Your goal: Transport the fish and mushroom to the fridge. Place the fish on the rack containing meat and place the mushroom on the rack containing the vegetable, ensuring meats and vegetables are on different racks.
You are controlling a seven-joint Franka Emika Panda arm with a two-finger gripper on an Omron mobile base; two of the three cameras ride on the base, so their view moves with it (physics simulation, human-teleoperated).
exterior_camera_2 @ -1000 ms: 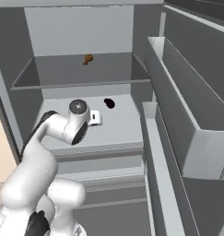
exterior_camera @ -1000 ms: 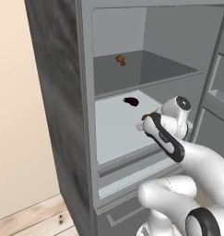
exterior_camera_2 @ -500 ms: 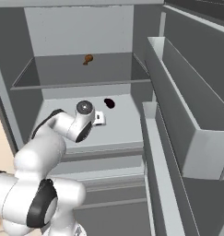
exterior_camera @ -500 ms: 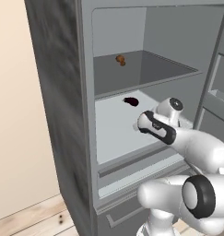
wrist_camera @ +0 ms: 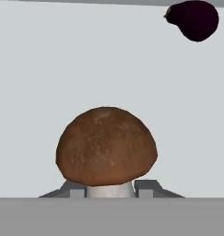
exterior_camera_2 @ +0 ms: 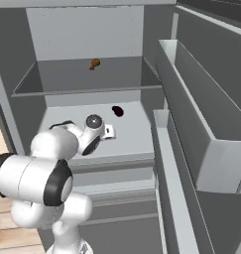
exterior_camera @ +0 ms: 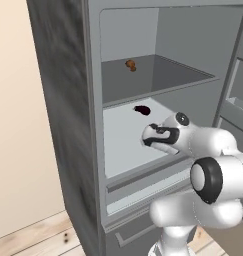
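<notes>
I've got the jaws pinched tight on the pale stem of the small brown-capped mushroom, cap filling my hand view. It sits over the bright white flat shelf of the tall dark grey streaked fridge. Farther back on that shelf lies the dark purple oblong vegetable, well apart from the mushroom. One level up, the darker grey shelf carries the small orange-brown lump of meat.
</notes>
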